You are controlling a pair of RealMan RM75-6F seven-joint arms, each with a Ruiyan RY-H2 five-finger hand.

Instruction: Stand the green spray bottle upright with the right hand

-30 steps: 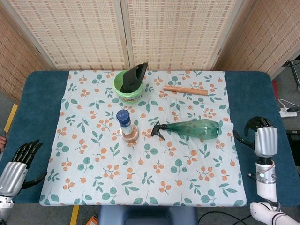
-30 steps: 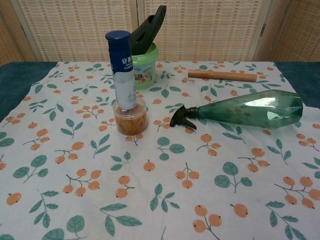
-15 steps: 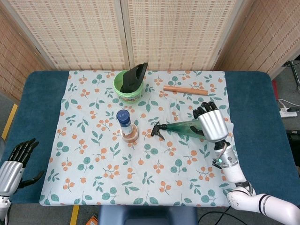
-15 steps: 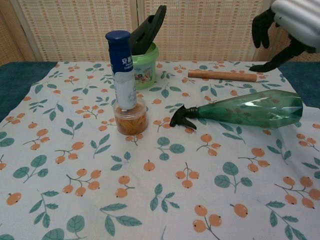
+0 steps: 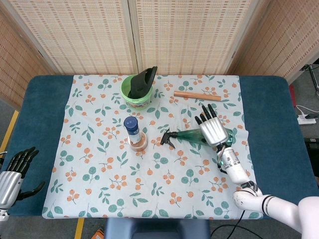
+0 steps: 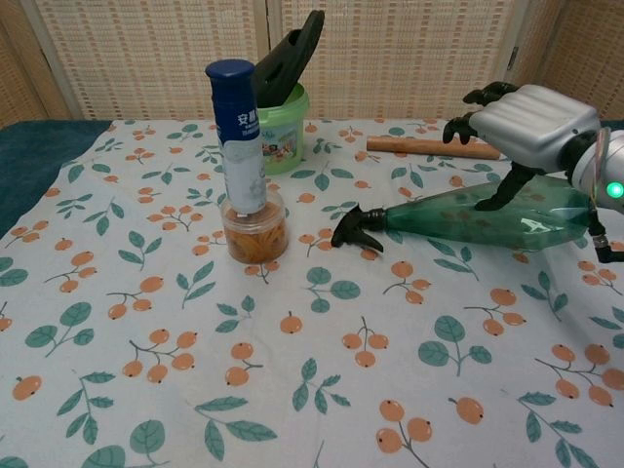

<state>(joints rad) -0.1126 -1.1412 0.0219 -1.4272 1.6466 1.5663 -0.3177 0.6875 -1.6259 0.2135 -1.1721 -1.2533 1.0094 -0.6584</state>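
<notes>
My right hand (image 6: pixel 531 125) over green spray bottle (image 6: pixel 487 216), fingers spread wide, thumb just at bottle's flank, nothing gripped. Bottle lying on its side on floral tablecloth (image 5: pixel 99 199), black nozzle (image 6: pixel 357 228) pointing toward blue-capped can (image 6: pixel 236 136), which stands on small jar (image 6: pixel 254 234). Left hand (image 5: pixel 12 172) idle and open at table's near corner. Judgement: only approach done; closing on body, lifting, tipping upright, release all left.
</notes>
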